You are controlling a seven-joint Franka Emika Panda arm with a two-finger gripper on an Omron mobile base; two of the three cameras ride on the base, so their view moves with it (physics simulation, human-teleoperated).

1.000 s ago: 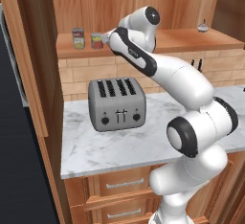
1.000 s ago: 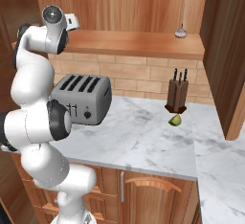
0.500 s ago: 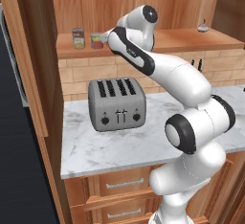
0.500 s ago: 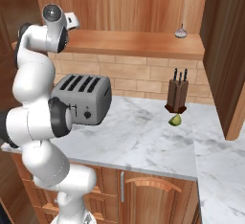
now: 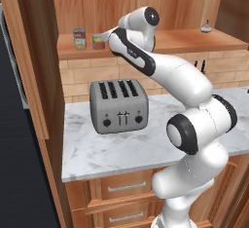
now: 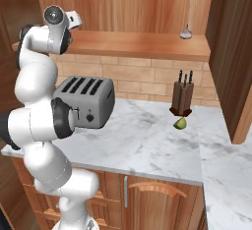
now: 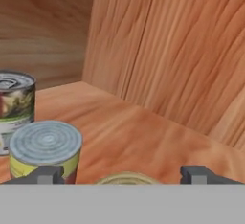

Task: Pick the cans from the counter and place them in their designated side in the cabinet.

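Wooden cabinet (image 7: pixel 158 65), three cans (image 7: pixel 45 151)

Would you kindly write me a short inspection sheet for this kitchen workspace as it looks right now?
Surface: white marble counter, no cans seen on it.
Job's things: three cans on the cabinet shelf at its left end; silver-topped can beside a taller can; a third top between the fingertips.
Clutter: toaster, knife block, green fruit.
Grippers: gripper open, over the shelf.
Cables: nothing seen.
Surroundings: brick backsplash, wooden drawers.
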